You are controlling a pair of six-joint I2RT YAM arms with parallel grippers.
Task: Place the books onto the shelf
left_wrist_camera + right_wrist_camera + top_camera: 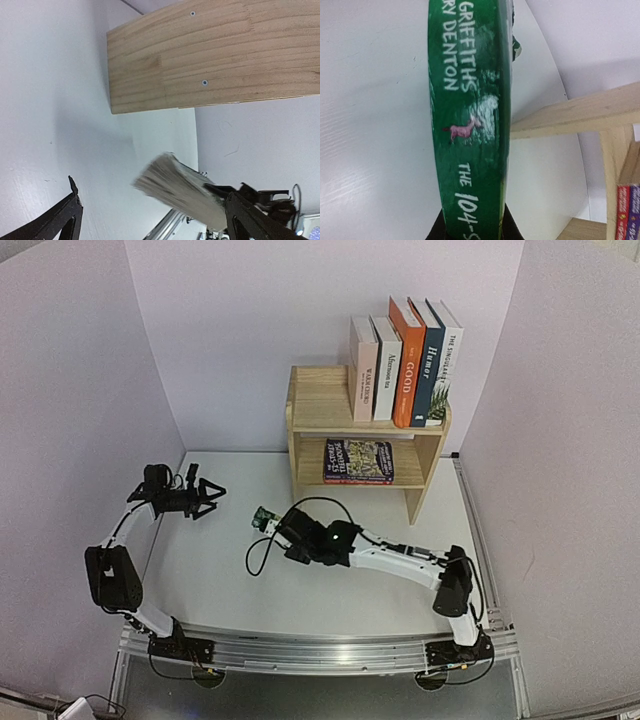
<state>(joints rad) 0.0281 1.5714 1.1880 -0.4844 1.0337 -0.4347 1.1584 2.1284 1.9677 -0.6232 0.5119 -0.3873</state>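
Two hands: left hand spread wide, empty, at left of the surface; right hand clamped on a green book mid-surface, before the shelf bearing other books.

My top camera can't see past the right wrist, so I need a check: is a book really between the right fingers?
Observer: Yes. In the right wrist view the right fingers clamp a green book, with its spine facing that camera.
Operator: Which book is it?
Observer: The spine reads "Griffiths", "Denton" and "The 104-S", cut off there, with a small pink animal drawn in the middle.
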